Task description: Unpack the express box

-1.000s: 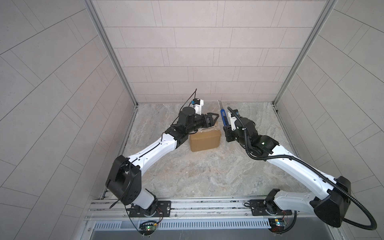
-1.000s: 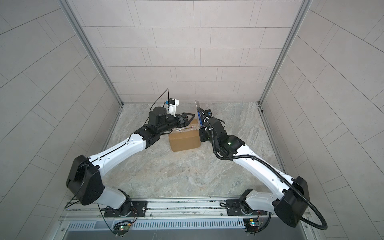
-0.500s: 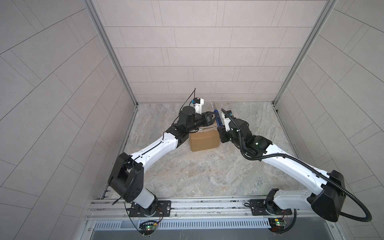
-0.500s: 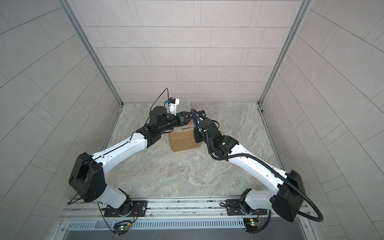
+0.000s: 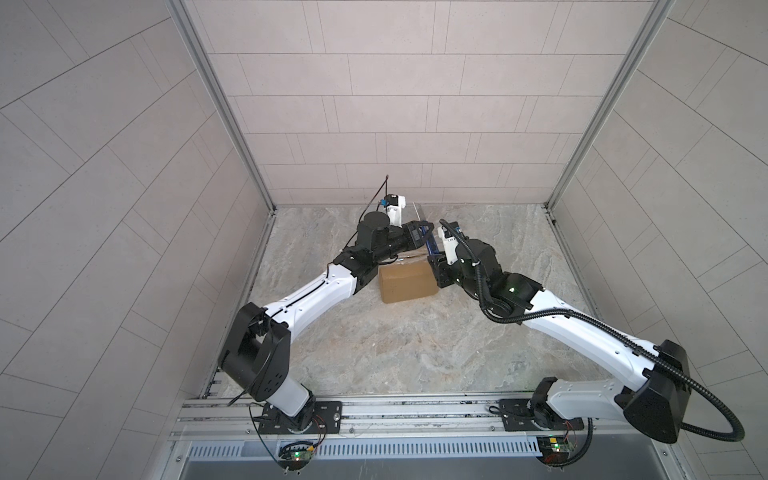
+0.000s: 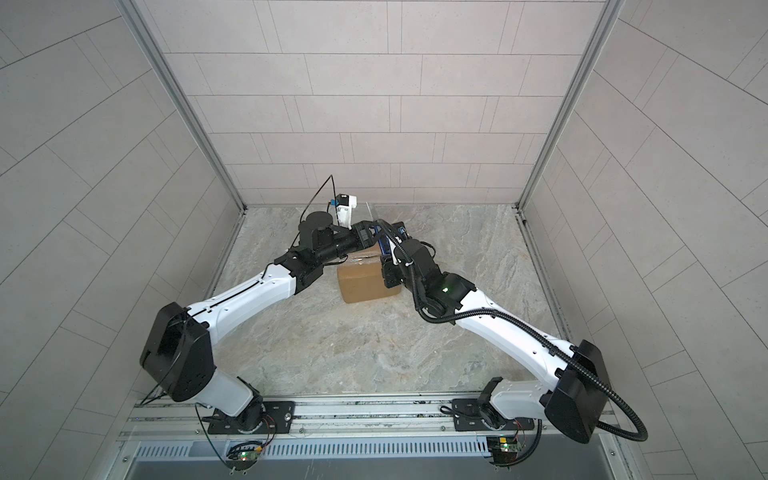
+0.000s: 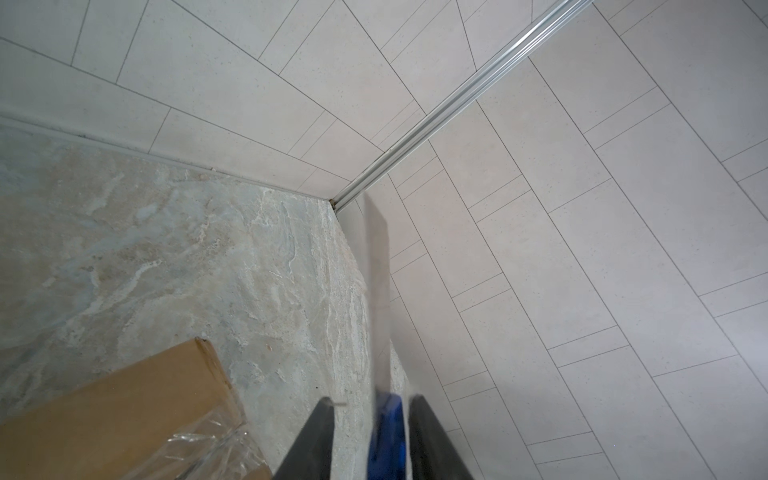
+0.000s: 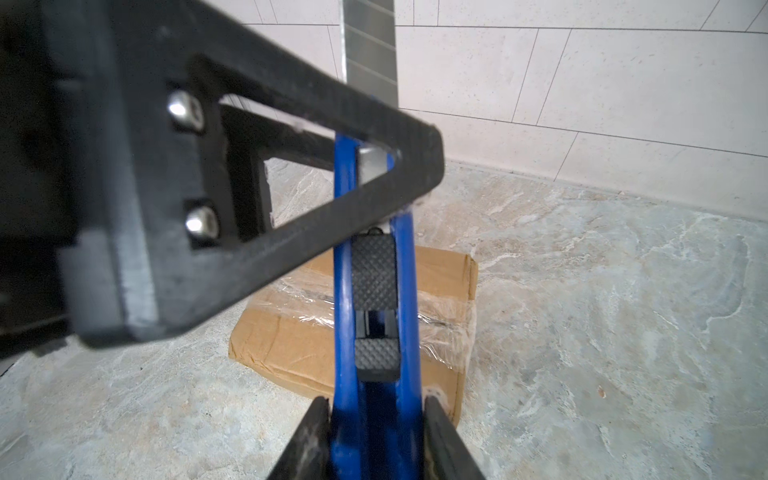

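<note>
In both top views the express box (image 5: 405, 283) sits on the counter (image 5: 415, 353) between your two arms. Its long axis runs left to right. Both wrists meet just above its far edge, on a blue utility knife (image 5: 429, 246). Neither arm is clearly nearer the box.

In the left wrist view your left jaws stand on either side of the knife's blue handle. A gap shows on one side, so they are not clamped on it. The blade (image 7: 377, 270) points away from the box (image 7: 112, 409), toward the back wall, leaning slightly left.

In the right wrist view your right jaws grip the handle at its butt end, and the left jaws sit further along, next to the blade. The taped seam (image 8: 440, 320) runs along the box's length, directly below the knife. The next move is likely a handover: the left jaws close on the knife and the right jaws let go.
</note>
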### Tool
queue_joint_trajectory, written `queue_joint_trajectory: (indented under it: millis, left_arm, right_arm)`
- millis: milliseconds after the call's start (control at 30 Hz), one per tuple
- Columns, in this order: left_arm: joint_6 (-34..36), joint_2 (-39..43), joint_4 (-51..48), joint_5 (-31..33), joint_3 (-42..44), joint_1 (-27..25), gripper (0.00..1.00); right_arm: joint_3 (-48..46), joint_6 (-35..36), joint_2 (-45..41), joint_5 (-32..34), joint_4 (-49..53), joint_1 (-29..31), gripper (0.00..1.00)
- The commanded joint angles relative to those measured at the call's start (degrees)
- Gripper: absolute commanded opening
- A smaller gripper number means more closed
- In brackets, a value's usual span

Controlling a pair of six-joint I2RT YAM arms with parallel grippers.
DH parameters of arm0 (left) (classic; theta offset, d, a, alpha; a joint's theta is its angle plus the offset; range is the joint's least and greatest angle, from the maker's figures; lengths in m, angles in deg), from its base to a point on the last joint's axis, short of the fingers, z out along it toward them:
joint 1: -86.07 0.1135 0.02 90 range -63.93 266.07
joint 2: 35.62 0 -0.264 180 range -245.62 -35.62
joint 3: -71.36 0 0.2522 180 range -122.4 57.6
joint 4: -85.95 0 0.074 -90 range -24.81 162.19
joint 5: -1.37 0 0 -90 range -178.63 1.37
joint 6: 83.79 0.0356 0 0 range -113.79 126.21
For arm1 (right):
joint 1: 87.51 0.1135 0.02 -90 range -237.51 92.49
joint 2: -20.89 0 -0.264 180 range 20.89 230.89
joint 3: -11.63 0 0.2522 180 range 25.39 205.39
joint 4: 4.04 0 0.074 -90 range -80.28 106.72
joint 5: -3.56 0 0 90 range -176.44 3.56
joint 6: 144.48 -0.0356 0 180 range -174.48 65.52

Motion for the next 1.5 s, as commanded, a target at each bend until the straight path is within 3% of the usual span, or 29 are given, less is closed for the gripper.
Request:
queue_joint_trajectory:
  millis: [0,233,433,533,600,700,767,867,1000,1167,1467]
  left_arm:
    - [-0.47,-0.53,2.58,0.22,-1.09,0.47,0.29]
    - [-1.28,-0.71,3.21,-0.03,-0.66,0.56,0.22]
    - [-1.70,-0.08,3.80,0.41,-0.13,0.56,0.02]
    - [-2.03,0.23,4.31,0.32,0.05,0.63,0.00]
    - [-2.27,0.43,4.72,0.32,0.28,0.72,0.00]
    - [-4.23,0.95,8.17,-0.19,1.48,1.70,0.00]
    - [-7.00,1.22,13.41,-1.07,3.32,2.78,0.00]
    - [-11.26,0.56,26.86,-5.46,5.67,3.81,0.00]
    - [-16.14,-0.54,39.78,-7.41,7.46,6.59,0.00]
    - [-24.31,-3.37,52.43,-6.23,8.23,7.19,0.00]
    - [-26.12,-3.41,54.72,-4.81,8.75,7.15,0.00]
  right_arm:
    - [-0.31,-0.06,-0.61,-0.11,-1.44,0.53,0.15]
    - [-0.39,0.08,-0.59,-0.12,-1.57,0.66,0.15]
    - [-0.41,-0.09,-0.93,-0.24,-1.77,0.68,0.19]
    - [-0.45,-0.19,-1.17,0.09,-1.71,0.72,0.22]
    - [-0.53,-0.59,-1.56,0.27,-1.55,0.68,0.34]
    - [-1.29,-2.52,-3.84,1.65,-1.97,0.03,0.61]
    - [-2.74,-4.57,-6.74,0.54,-3.95,-1.60,0.71]
    - [-6.95,-10.19,-11.33,-7.36,-11.17,-6.58,0.78]
    - [-14.48,-23.39,-13.61,-22.19,-30.35,-13.40,0.78]
    - [-18.04,-31.02,-11.77,-24.98,-45.52,-13.33,0.77]
    - [-15.62,-36.34,-4.66,-25.93,-60.36,-10.66,0.77]
